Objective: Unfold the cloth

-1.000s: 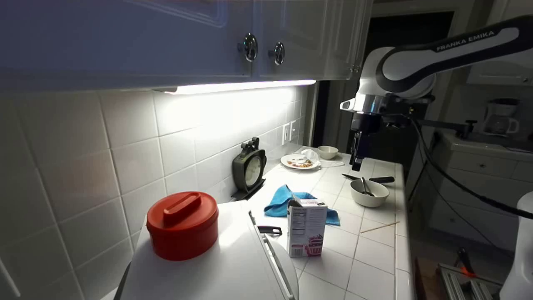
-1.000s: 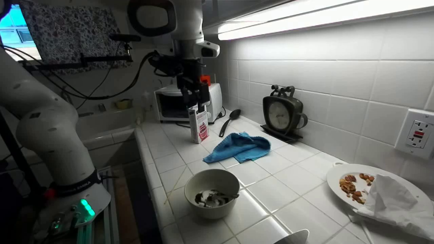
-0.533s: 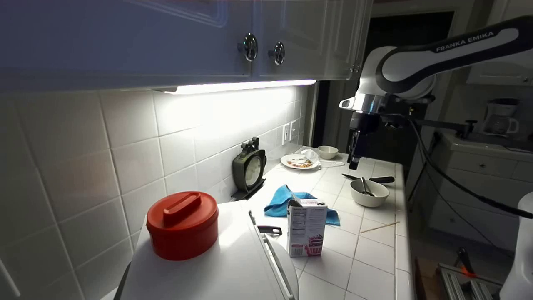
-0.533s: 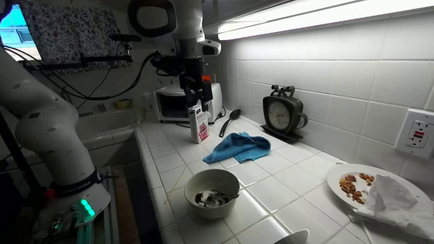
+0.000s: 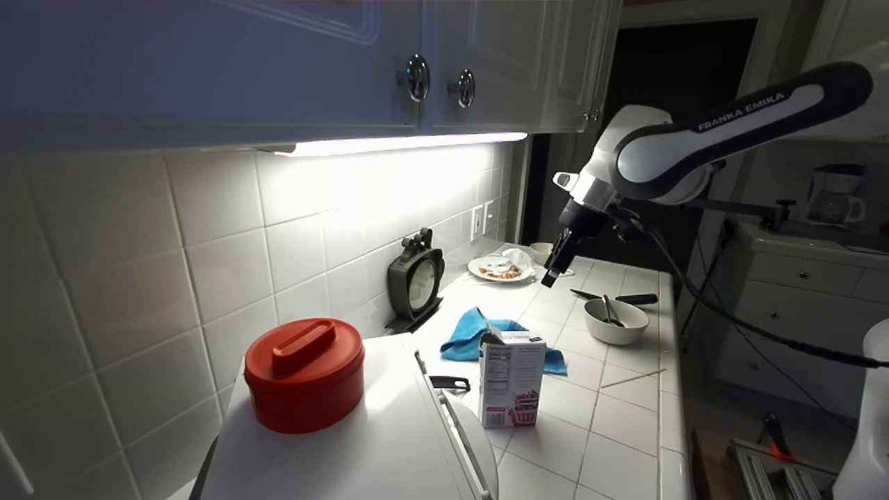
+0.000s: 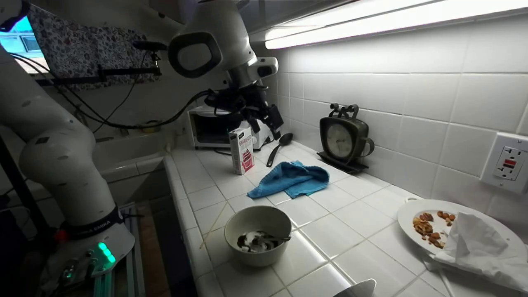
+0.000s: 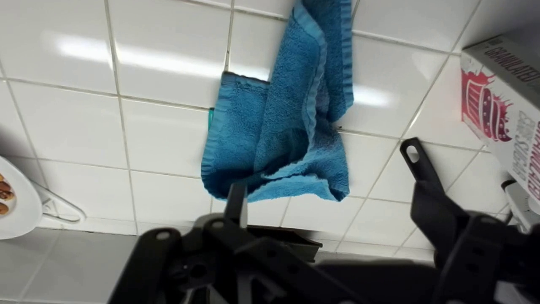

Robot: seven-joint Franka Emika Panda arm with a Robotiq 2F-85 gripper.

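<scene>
The blue cloth (image 7: 282,105) with paler edges lies on the white tiled counter (image 6: 350,225). It is crumpled, and in the wrist view 1 part of it is turned over another part. The gripper (image 7: 331,203) is wide: its 2 fingers (image 7: 438,215) stand well apart from each other. It hangs in the air at a slant, pointing downward, above the counter and apart from the cloth. Whether it is straight above the cloth cannot be told. In the wrist view, the tip of 1 finger covers a small piece of the cloth's border.

In an exterior view, the carton (image 5: 512,382) with reddish print stands upright and hides a part of the cloth. Near both of them lies a black spoon (image 6: 284,139). The dark clock-like piece (image 6: 340,140) with a round face stands near the tiled wall (image 6: 404,99) and near the cloth. Well apart from the carton, a pale bowl (image 6: 260,259) holds a utensil (image 6: 282,239) and some dark and white contents (image 6: 251,243), which are not clear enough to name. Just beside the bowl lies a thin stick (image 6: 213,225). Close to the wall, a white plate (image 6: 433,205) carries brown nuts (image 6: 425,227) and crumpled white paper (image 6: 478,243). A red pot (image 5: 305,392) with lid stands on the white oven (image 5: 354,451).
</scene>
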